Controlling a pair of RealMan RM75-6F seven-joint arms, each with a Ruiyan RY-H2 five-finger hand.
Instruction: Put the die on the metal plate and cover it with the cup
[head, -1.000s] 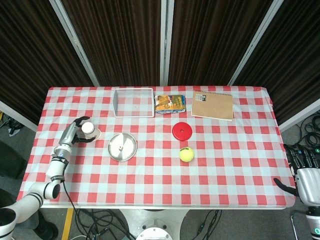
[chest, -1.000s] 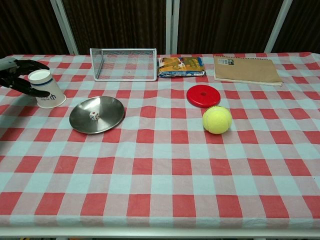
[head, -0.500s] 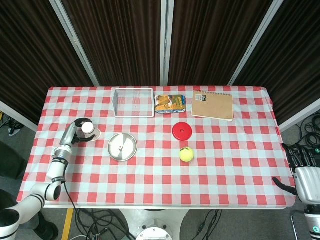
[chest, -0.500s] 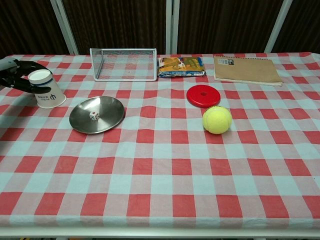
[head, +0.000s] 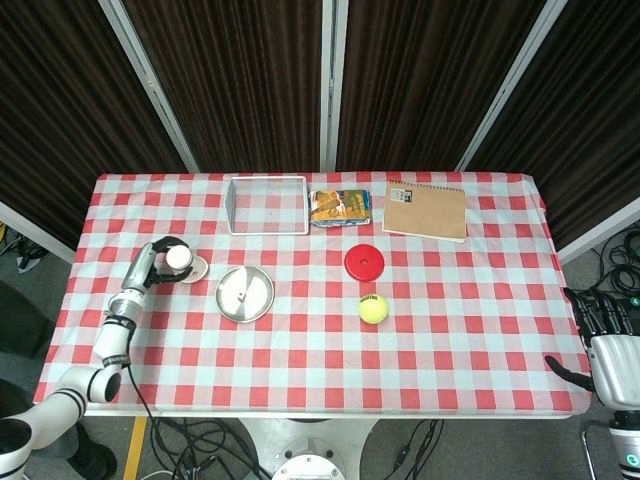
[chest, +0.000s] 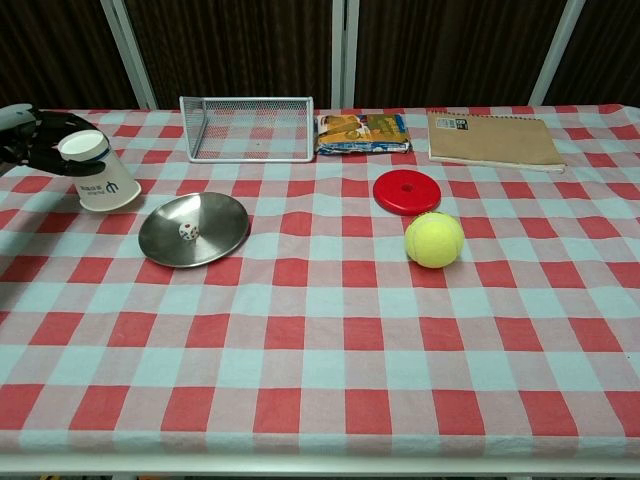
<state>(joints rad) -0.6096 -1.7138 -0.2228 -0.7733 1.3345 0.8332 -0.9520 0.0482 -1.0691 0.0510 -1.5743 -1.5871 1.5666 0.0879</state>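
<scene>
A small white die (chest: 187, 231) lies in the round metal plate (chest: 213, 241), which shows in the head view as a silver plate (head: 256, 300) left of centre. Just left of it, my left hand (chest: 32, 137) grips a white paper cup (chest: 98, 171), upside down and tilted, lifted slightly off the cloth. In the head view the same left hand (head: 152, 267) wraps the cup (head: 181, 262). My right hand (head: 605, 340) hangs off the table's right edge, fingers apart, holding nothing.
A white wire basket (chest: 247, 127) stands at the back, with a snack packet (chest: 362, 133) and a brown notebook (chest: 492, 138) to its right. A red disc (chest: 406, 191) and a yellow tennis ball (chest: 434, 239) lie right of the plate.
My left hand has raised the cup a little, tilted it and shifted it slightly toward the plate. The die, the plate and my right hand have not moved.
</scene>
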